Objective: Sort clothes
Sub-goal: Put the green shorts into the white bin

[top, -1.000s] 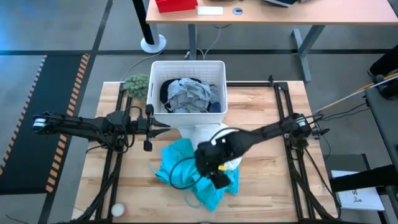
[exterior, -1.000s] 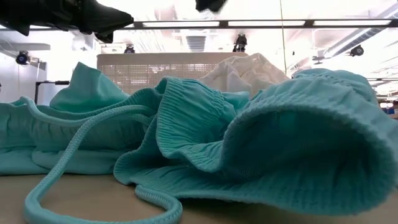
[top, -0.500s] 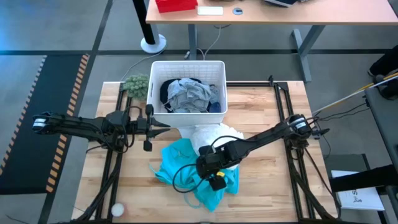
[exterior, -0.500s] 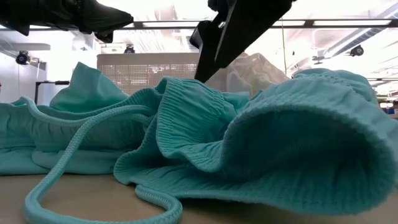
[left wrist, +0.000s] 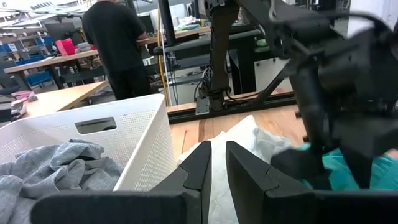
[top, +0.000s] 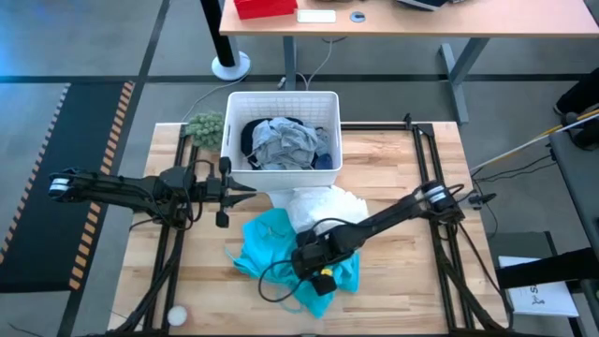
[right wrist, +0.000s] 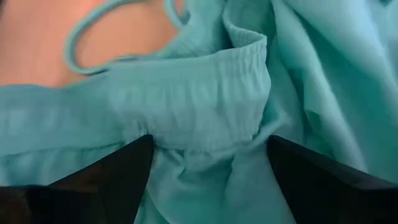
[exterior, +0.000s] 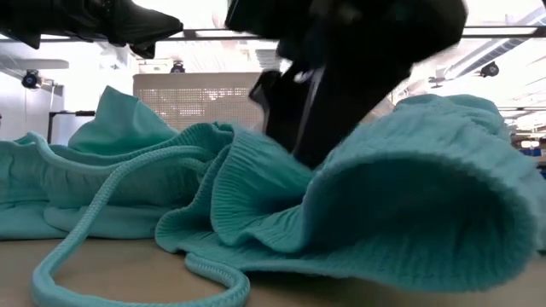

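Teal garment lies crumpled on the wooden table, its ribbed waistband and loose drawcord toward the low camera. Right gripper is down on the teal cloth, fingers spread wide with the gathered waistband between them, not clamped. White garment lies between the teal piece and the white bin, which holds grey clothes. Left gripper hangs beside the bin, jaws nearly together, holding nothing. A person stands beyond the table.
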### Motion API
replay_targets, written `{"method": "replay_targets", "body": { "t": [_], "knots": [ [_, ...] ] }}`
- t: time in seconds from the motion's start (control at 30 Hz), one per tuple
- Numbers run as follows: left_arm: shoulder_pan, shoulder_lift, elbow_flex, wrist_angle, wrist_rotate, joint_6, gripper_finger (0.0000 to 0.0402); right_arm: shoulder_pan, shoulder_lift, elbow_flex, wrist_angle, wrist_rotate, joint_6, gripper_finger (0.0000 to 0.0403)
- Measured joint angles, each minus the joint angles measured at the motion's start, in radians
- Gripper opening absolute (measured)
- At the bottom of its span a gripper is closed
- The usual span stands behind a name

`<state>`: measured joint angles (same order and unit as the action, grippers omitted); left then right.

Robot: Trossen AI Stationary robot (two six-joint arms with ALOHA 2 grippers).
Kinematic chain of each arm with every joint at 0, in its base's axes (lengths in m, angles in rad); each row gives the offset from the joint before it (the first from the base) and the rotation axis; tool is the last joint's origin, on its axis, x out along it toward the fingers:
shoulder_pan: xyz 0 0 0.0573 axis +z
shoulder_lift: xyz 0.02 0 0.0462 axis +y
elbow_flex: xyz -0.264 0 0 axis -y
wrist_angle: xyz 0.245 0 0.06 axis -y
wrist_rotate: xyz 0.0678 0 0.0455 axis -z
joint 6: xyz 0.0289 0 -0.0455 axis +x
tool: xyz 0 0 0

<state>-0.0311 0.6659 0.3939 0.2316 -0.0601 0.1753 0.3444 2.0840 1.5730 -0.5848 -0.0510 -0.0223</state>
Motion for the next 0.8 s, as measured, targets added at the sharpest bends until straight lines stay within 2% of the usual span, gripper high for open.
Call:
{"method": "replay_targets", "body": {
  "t": [0.13, 0.23, 0.37, 0.47, 0.63, 0.67, 0.8],
  "knots": [
    [0.0, 0.0, 0.0, 0.0, 0.0, 0.0, 0.0036, -0.005, 0.059, 0.007, 0.016, -0.002, -0.012, 0.0308],
    [0.0, 0.0, 0.0, 0.0, 0.0, 0.0, 0.0036, -0.012, 0.079, 0.009, 0.048, -0.045, -0.013, 0.0308],
    [0.0, 0.0, 0.0, 0.0, 0.0, 0.0, 0.0036, -0.022, 0.079, 0.009, 0.057, -0.061, -0.026, 0.0282],
    [0.0, 0.0, 0.0, 0.0, 0.0, 0.0, 0.0036, -0.022, 0.079, 0.009, 0.063, -0.061, -0.045, 0.0223],
    [0.0, 0.0, 0.0, -0.001, 0.0, 0.0, 0.0036, -0.022, 0.078, 0.009, 0.09, -0.051, -0.099, 0.0047],
    [0.0, 0.0, 0.0, -0.001, 0.0, 0.0, 0.0036, -0.022, 0.077, 0.01, 0.095, -0.043, -0.115, 0.0025],
    [0.0, 0.0, 0.0, -0.001, 0.0, 0.0, 0.0036, -0.022, 0.062, 0.019, 0.084, -0.03, -0.142, 0.0022]
  ]
}}
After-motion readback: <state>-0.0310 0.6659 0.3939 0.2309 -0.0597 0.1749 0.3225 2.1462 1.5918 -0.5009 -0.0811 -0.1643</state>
